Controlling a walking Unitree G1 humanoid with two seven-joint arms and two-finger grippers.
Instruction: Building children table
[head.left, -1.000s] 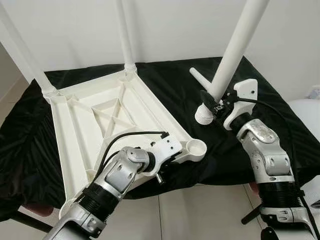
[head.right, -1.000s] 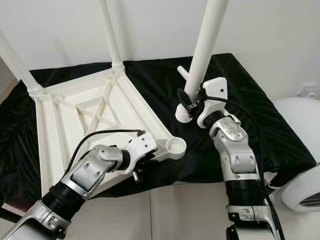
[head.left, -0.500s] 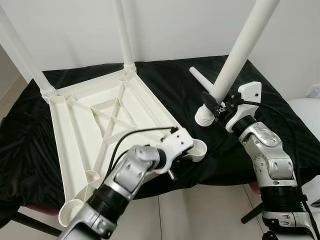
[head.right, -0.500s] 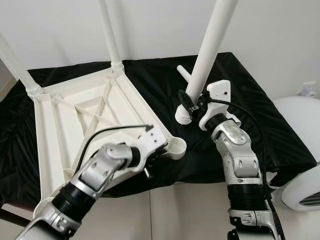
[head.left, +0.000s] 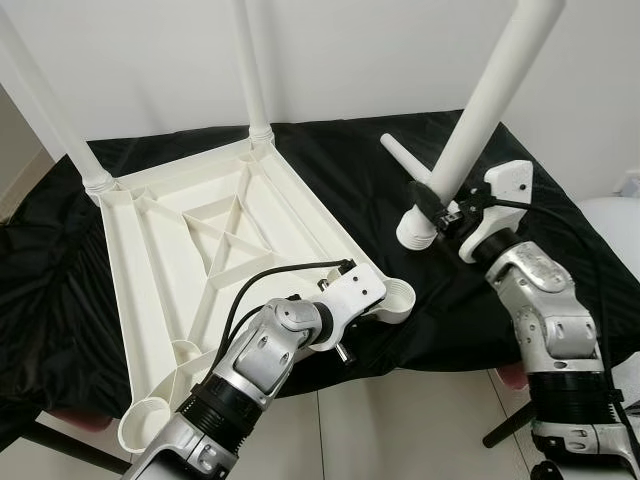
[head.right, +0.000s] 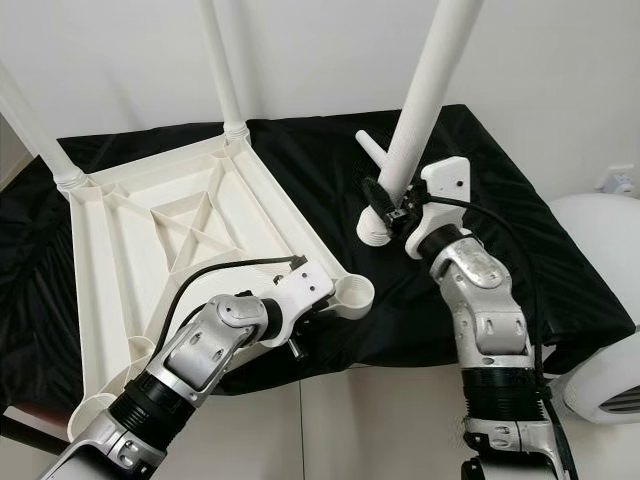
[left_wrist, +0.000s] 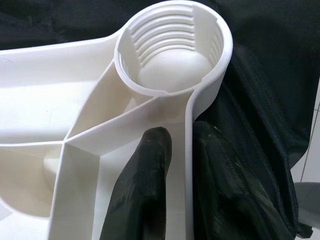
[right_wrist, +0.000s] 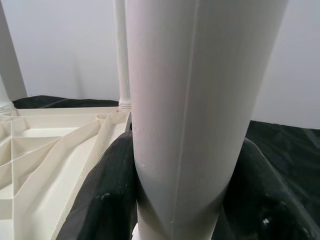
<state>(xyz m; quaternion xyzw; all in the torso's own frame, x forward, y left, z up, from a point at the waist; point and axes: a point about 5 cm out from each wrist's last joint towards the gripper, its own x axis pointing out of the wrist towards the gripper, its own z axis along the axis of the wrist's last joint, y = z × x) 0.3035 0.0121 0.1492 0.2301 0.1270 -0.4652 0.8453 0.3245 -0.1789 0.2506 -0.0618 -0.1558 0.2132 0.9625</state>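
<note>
The white table top (head.left: 190, 235) lies upside down on a black cloth, with two white legs (head.left: 250, 70) standing in its far corners. My left gripper (left_wrist: 184, 137) is shut on the table top's rim, just left of the empty threaded socket (head.left: 397, 297) at the near right corner. My right gripper (head.left: 432, 200) is shut on a third white leg (head.left: 485, 100). That leg leans up to the right, and its threaded end (head.left: 416, 225) hangs just above the cloth, right of the socket. A fourth leg (head.left: 403, 160) lies on the cloth behind it.
The black cloth (head.left: 340, 170) covers the whole work surface and hangs over its front edge. Pale floor tiles (head.left: 400, 420) lie below. A white rounded appliance (head.right: 600, 300) stands at the right. Another empty socket (head.left: 143, 423) sits at the table top's near left corner.
My right gripper has carried the leg slightly right, tilting it further. My left arm shifted along the rim near the socket and took hold there.
</note>
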